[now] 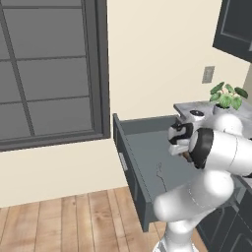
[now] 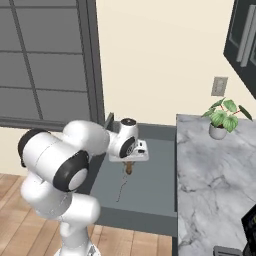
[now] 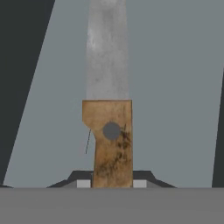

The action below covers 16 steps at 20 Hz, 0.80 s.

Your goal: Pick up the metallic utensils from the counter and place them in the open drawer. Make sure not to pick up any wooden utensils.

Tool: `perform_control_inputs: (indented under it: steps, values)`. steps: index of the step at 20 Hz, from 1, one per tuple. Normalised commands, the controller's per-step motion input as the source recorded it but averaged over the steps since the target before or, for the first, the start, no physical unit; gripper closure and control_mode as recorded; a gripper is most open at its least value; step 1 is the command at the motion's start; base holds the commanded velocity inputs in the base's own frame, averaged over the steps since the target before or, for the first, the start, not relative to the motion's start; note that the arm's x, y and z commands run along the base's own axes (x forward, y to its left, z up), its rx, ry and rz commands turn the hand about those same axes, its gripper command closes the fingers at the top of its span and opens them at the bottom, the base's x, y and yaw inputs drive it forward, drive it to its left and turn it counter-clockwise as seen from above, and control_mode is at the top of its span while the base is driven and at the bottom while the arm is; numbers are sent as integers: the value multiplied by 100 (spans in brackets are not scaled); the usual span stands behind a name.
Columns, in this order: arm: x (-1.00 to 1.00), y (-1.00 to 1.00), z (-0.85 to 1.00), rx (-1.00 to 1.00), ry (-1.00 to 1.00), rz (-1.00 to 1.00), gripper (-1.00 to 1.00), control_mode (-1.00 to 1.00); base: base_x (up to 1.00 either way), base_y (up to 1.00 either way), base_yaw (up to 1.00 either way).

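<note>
**Arm holding a knife over the open drawer**

From the left, the arm is folding its elbow low and reaching over the drawer point(image 1: 129, 165), where something thin point(image 1: 160, 173) is lying on the floor.

From the right, the gripper point(image 2: 129, 167) is pointing straight down beside the counter point(image 2: 215, 170).

On the hand camera, the fingers are clamping a knife point(image 3: 108, 94) by its wooden handle, blade pointing away.
</note>
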Motion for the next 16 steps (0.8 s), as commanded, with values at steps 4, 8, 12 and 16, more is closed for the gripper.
perform_control_inputs:
  steps: [4,8,12,16]
  values:
    - [47,-12,-44,0,0,-1,100,-100,0,0,0]
    - [32,-17,-47,0,0,-1,100,-100,0,0,0]
    - [11,-18,-52,0,0,0,100,-100,0,0,0]
    - [21,-1,-56,0,0,-2,100,-100,0,0,0]
